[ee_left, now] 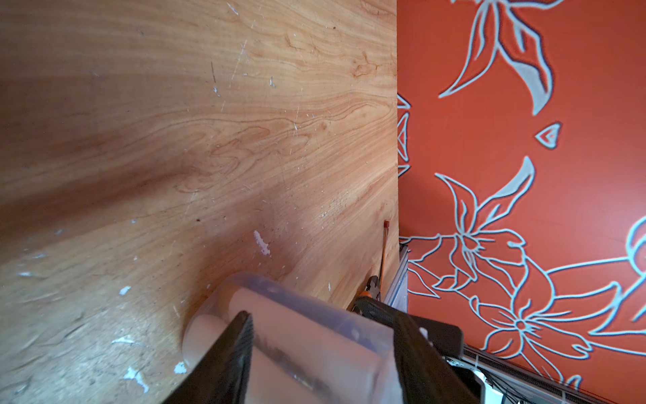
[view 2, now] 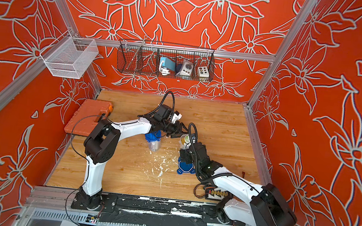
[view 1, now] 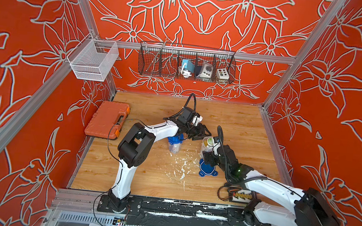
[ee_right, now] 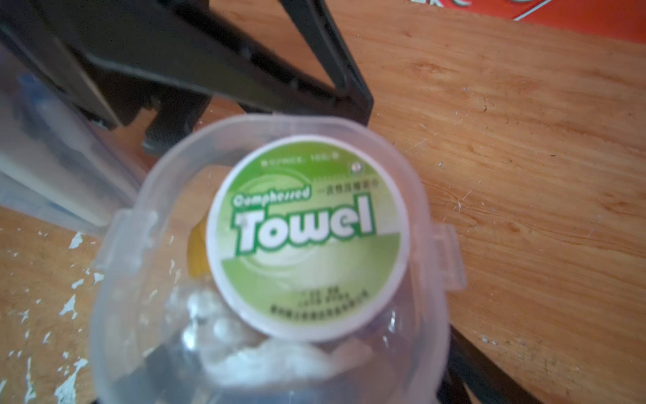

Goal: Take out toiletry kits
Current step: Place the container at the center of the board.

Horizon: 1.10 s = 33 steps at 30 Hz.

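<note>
The right end effector (view 1: 207, 154) grips the open clear tub (view 1: 204, 147) around its lower body, just right of centre in both top views. Its jaws are spread wide on the tub wall. In the right wrist view one of its fingers (ee_right: 472, 367) shows dark beside the tub at the lower right.

One toiletry kit sits inside this tub. Its green-and-white tin (ee_right: 307, 238), marked "Towel", lies at the mouth and fills the middle of the right wrist view. A yellow-amber piece (ee_right: 197, 252) shows just left of the tin. White pieces (ee_right: 223, 328) below the tin are too blurred to name.

The left end effector (view 1: 205, 136) reaches in from the upper left and meets the tub at its rim. In the left wrist view its two fingers (ee_left: 230, 356) stand on either side of the tub's clear wall, at the bottom centre of the frame. Whether they press on the wall or only flank it cannot be told. The tin lies just below and right of these fingertips in a top view (view 2: 187, 138).

A second tub (view 1: 174, 146), with its blue lid on, stands on the counter (view 1: 242, 129) just left of the open one, beneath the left forearm. Its contents are unclear. A loose blue lid (view 1: 207, 170) lies flat below the right end effector.
</note>
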### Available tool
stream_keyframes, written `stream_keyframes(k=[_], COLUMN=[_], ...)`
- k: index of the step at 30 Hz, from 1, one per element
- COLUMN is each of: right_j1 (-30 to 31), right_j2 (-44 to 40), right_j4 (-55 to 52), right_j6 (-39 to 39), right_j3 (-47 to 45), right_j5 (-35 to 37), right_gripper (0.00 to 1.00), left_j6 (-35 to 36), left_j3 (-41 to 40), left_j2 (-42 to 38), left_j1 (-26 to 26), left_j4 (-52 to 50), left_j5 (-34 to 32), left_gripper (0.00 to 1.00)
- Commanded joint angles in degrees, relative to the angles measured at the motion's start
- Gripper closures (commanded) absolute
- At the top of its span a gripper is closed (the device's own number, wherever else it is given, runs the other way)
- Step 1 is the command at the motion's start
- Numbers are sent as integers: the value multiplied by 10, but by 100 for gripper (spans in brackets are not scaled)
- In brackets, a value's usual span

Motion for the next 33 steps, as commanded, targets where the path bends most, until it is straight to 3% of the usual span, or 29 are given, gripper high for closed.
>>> stream_keyframes(k=[1, 9, 19, 28, 33], right_j1=[1, 1, 1, 1, -1], right_j2=[13, 28, -15, -80, -70], right_j4=[43, 55, -19, -166, -313], right_j6=[-13, -26, -37, -7, 32], right_j3=[17, 20, 23, 45, 114], right_j5=[29, 20, 0, 5, 33], right_gripper=[3, 5, 23, 25, 26], left_j6=[-3, -3, -11, 17, 24], left_j3=[-13, -27, -38, -9, 7], left_j2=[2, -1, -11, -12, -1], left_j1=[-5, -9, -22, -28, -28], left_j4=[-3, 2, 10, -24, -38], left_j5=[9, 13, 18, -25, -53], left_gripper=[41, 41, 41, 38, 39])
